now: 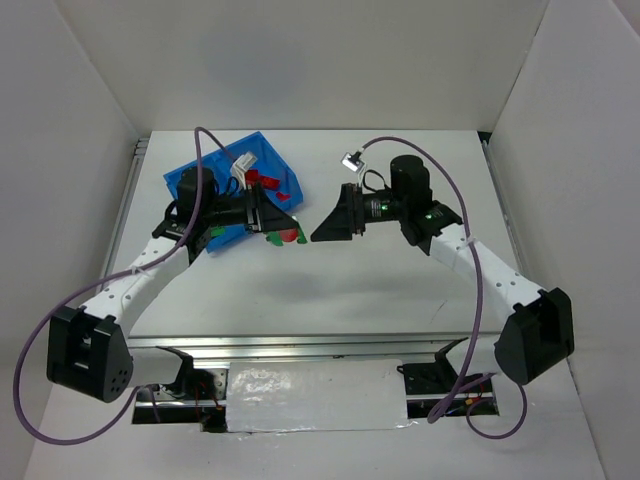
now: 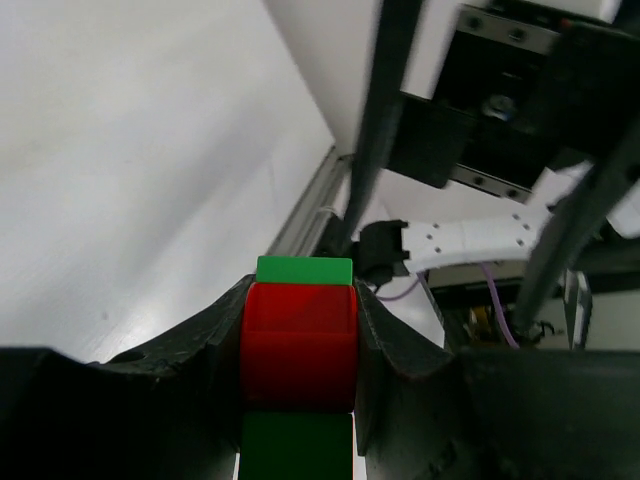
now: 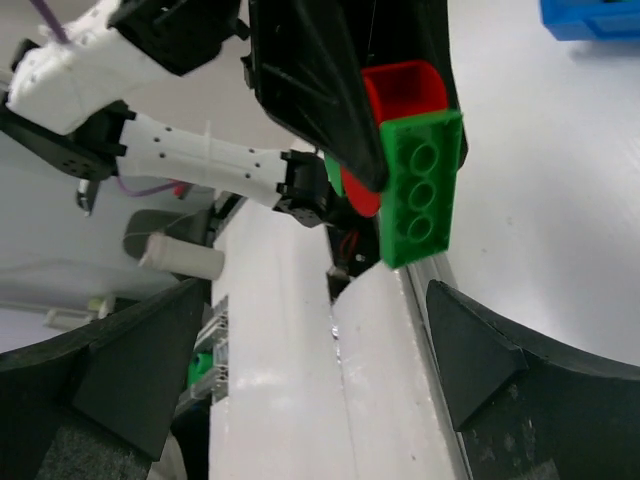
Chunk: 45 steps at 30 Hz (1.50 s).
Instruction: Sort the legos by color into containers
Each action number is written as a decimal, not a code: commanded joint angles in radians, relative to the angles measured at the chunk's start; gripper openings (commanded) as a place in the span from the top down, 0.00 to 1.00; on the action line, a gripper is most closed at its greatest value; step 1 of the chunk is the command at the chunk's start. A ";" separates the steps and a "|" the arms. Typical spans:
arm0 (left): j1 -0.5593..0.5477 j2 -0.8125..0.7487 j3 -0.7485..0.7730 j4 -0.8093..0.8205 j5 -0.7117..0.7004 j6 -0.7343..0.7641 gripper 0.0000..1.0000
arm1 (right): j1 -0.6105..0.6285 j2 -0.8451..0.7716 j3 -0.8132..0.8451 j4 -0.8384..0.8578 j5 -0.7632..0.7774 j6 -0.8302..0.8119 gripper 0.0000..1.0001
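Legos first: a joined red and green piece is clamped between the jaws of the left gripper, just off the near right corner of the blue bin and held clear of the table. Inside the bin, toward its right end, lie a few red bricks; which compartment they are in I cannot tell. Further right of the bin, the right gripper faces the held piece, its jaws wide apart with nothing between them.
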 commanded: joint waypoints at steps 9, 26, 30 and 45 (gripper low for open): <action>-0.017 -0.081 -0.044 0.474 0.249 -0.167 1.00 | 0.102 0.088 0.046 0.232 0.035 0.169 0.15; -0.018 -0.139 -0.040 0.280 0.246 -0.059 1.00 | 0.047 0.056 -0.035 0.516 -0.104 0.242 1.00; -0.014 -0.158 -0.035 0.244 0.250 -0.024 1.00 | 0.019 0.041 -0.057 0.542 -0.133 0.238 1.00; 0.045 -0.189 -0.011 0.128 0.224 0.033 1.00 | -0.039 0.076 -0.069 0.511 -0.063 0.211 1.00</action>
